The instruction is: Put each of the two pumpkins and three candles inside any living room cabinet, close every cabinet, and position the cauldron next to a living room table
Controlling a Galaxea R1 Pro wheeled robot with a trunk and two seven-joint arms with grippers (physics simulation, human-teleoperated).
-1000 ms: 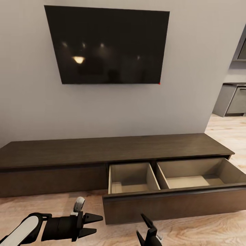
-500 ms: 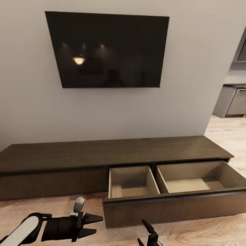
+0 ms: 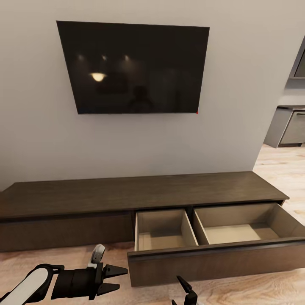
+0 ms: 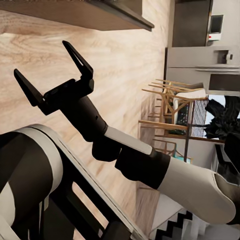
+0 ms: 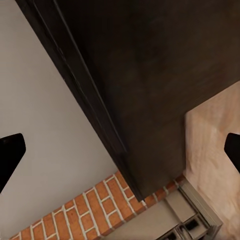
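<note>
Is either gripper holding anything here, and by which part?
Nothing is held: the left gripper and right gripper are both open and empty.

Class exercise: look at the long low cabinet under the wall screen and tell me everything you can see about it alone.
The cabinet is a long, low unit in dark-brown wood grain, standing on the light plank floor against the grey wall. Its top is flat and bare. The left front is flat, handleless and shut. On the right a wide drawer is pulled out, showing two beige compartments split by a divider, both empty. Nothing touches it; the right tool hangs just before the drawer front.
</note>
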